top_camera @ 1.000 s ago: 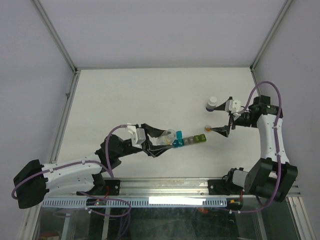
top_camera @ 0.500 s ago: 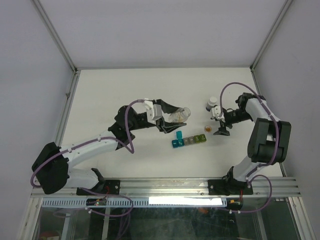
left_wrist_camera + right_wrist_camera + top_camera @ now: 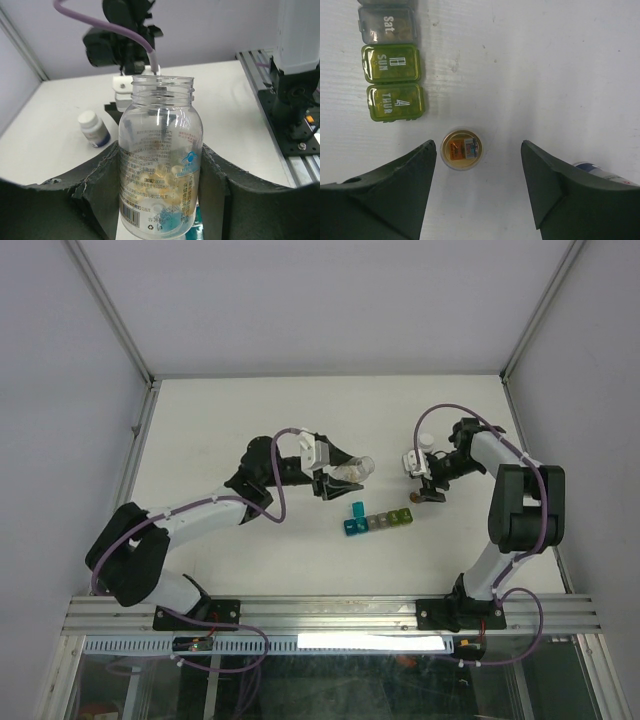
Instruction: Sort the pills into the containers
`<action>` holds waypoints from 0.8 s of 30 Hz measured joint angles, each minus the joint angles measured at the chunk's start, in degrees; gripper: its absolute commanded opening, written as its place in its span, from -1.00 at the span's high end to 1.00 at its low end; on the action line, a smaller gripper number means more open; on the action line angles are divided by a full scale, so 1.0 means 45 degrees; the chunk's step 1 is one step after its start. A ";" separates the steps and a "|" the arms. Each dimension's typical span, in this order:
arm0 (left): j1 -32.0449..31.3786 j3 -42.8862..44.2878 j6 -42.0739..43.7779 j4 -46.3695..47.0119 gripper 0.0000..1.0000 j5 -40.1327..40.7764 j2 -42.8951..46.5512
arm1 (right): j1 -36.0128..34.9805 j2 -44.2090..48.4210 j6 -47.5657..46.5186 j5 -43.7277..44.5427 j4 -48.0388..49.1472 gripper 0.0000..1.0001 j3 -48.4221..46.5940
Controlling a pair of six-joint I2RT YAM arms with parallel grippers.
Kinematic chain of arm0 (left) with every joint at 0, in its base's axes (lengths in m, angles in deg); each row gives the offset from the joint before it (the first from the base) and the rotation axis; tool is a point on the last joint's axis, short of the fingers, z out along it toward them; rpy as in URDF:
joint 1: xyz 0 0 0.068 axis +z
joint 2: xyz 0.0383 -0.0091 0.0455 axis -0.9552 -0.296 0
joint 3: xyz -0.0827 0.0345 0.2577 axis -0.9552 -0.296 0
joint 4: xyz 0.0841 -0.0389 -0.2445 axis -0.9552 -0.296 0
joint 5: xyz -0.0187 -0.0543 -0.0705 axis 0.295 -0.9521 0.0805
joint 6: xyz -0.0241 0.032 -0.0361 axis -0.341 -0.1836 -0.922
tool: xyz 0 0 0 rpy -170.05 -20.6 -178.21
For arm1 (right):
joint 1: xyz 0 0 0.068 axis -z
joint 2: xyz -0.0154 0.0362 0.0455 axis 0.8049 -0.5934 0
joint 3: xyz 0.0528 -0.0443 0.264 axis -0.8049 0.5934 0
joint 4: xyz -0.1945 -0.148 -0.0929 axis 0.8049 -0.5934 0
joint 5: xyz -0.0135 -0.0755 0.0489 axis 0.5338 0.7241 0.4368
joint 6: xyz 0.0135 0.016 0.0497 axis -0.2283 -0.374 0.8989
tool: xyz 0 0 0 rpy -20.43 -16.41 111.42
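My left gripper (image 3: 338,476) is shut on a clear, uncapped bottle (image 3: 357,469) and holds it above the table, just beyond the containers (image 3: 378,521). In the left wrist view the bottle (image 3: 160,150) stands upright between the fingers (image 3: 95,190), with pale yellow pills (image 3: 167,172) in its lower half. The containers are a strip of joined cubes with the teal lid (image 3: 357,510) standing open. My right gripper (image 3: 424,488) is open above the tan cap (image 3: 461,149), which lies on the table between the fingers (image 3: 395,190), nearer the left one. The strip's grey and yellow-green boxes (image 3: 391,62) lie to its left.
A small white and blue bottle with a white cap (image 3: 427,443) stands on the table behind my right gripper; it also shows in the left wrist view (image 3: 93,129) and at the right wrist view's lower right edge (image 3: 597,171). Metal rails border the table.
My left gripper has carried the clear bottle to the far side of the strip. My right gripper has come down over the tan cap.
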 measured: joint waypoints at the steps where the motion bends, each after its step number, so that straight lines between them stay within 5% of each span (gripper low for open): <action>1: 0.0034 -0.0019 0.0005 -0.0024 1.00 -0.0102 -0.0243 | -0.0131 -0.0034 0.0175 0.0151 0.0117 -0.41 0.0000; 16: 0.0403 -0.0015 -0.0170 -0.0325 1.00 -0.1350 -0.2239 | -0.0257 -0.0699 0.1005 0.1059 0.0797 -0.42 0.0602; 24: 0.0408 -0.0015 -0.0194 -0.0301 1.00 -0.1627 -0.2239 | -0.0311 -0.0699 0.1443 0.1137 0.0811 -0.14 0.0777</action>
